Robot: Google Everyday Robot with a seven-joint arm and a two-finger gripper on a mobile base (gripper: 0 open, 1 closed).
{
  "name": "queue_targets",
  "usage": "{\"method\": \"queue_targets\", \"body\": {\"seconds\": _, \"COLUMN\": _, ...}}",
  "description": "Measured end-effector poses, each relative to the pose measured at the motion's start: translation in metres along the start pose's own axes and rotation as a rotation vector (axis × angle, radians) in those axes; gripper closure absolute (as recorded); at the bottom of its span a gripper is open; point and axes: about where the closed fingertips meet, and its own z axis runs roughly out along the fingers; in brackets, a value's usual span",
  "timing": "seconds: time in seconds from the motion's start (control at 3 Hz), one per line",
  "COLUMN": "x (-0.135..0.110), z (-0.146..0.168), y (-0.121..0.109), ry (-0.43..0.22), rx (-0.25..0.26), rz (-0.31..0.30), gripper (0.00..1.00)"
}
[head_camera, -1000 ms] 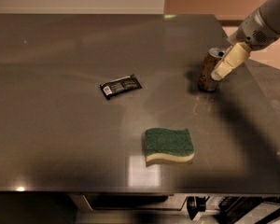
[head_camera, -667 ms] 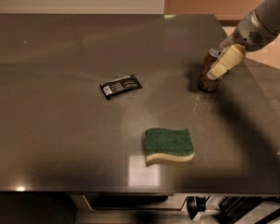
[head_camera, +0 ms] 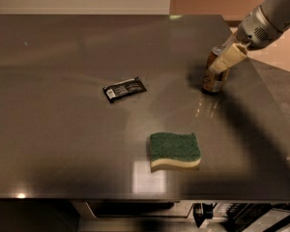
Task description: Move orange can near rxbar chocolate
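Orange can (head_camera: 213, 80), upright at right side of table (head_camera: 63, 129), well apart from rxbar chocolate (head_camera: 124, 89) lying flat to its left; gripper (head_camera: 225, 61) against the can's upper part, hold not discernible; sponge (head_camera: 175, 150) nearer front.

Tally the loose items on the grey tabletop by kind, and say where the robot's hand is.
Upright orange-brown drink can: 1
Flat black rectangular wrapped bar: 1
Green-and-yellow sponge: 1
Total: 3
Robot hand: at the can's upper part.
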Motion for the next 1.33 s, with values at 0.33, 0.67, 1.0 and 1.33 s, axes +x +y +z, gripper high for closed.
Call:
{"method": "queue_targets", "body": {"seconds": 0.33, "x": -0.027, "z": 0.000, "y": 0.009, "ry": -0.035, "rx": -0.030, "rz": -0.042, "gripper": 0.96}}
{"method": "queue_targets", "body": {"seconds": 0.67, "x": -0.070, "z": 0.015, "y": 0.028, "ry": -0.075, "rx": -0.087, "rz": -0.117, "gripper": 1.00}}
{"method": "queue_targets", "body": {"seconds": 1.0, "x": -0.108, "z": 0.036, "y": 0.047, "ry": -0.099, "rx": -0.145, "rz": -0.187, "gripper": 1.00}}
{"method": "queue_targets", "body": {"seconds": 1.33, "x": -0.129, "z": 0.060, "y": 0.060, "ry": -0.101, "rx": -0.196, "rz": -0.231, "gripper": 1.00}}
